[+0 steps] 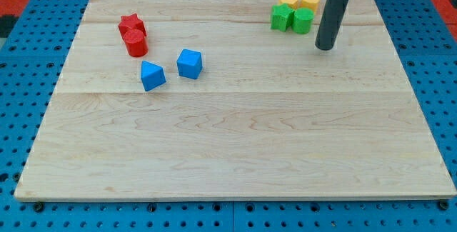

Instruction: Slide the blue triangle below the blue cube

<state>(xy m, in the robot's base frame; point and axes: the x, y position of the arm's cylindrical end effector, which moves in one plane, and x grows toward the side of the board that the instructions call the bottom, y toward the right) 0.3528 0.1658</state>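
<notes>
Two blue blocks [171,70] on pale wooden board [235,146]; blue pegboard [21,61] around

Our path leftward: we see bare board [235,139] between my tip [325,47] and the blue pair.
Beside our tip: green blocks [291,19], yellow blocks [299,1].
Above blue triangle [152,75], blue cube [190,63]: red blocks [133,35] sit far from us.

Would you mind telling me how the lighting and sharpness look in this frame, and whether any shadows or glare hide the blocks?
Camera view: lighting is even and soft, with only faint shadows under the blue cube and the blue triangle; no glare on the wooden board; block edges look slightly soft; my tip is sharp enough to place, at the view's right of the green blocks.
</notes>
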